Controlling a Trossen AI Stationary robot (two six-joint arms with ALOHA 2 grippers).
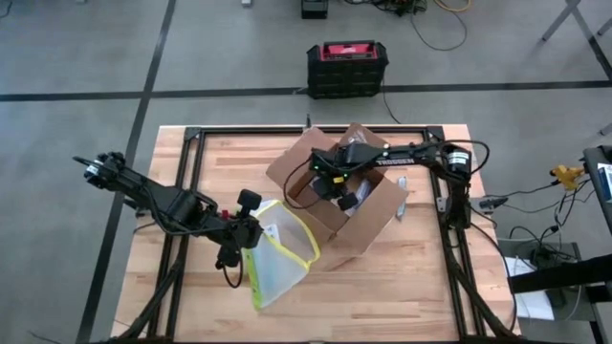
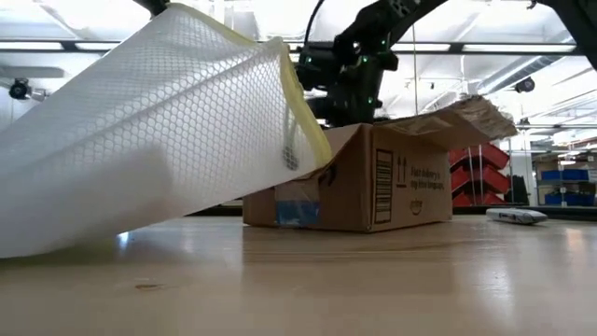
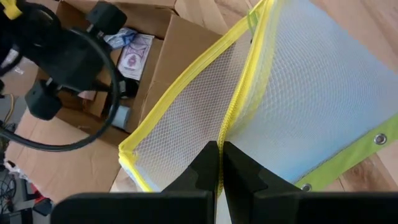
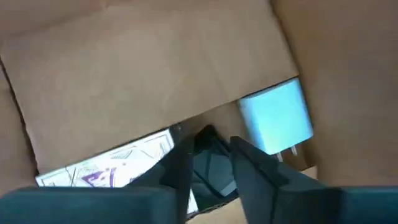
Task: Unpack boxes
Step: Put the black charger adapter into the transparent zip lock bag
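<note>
Spanning a grey concrete floor (image 1: 76,57), the room holds a wooden surface (image 1: 402,287) carrying the cardboard box (image 1: 368,215) right of centre, flaps open. The left claw (image 3: 219,163) pinches a yellow-edged mesh pouch (image 1: 277,250) beside it; the right claw (image 4: 211,163), fingers parted, reaches inside the box over a dark item.

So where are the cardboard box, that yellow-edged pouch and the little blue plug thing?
cardboard box (image 1: 368,223): high view, its front wall.
yellow-edged pouch (image 1: 282,248): high view, its mesh middle.
blue plug (image 4: 275,116): right wrist view, its flat face.
</note>
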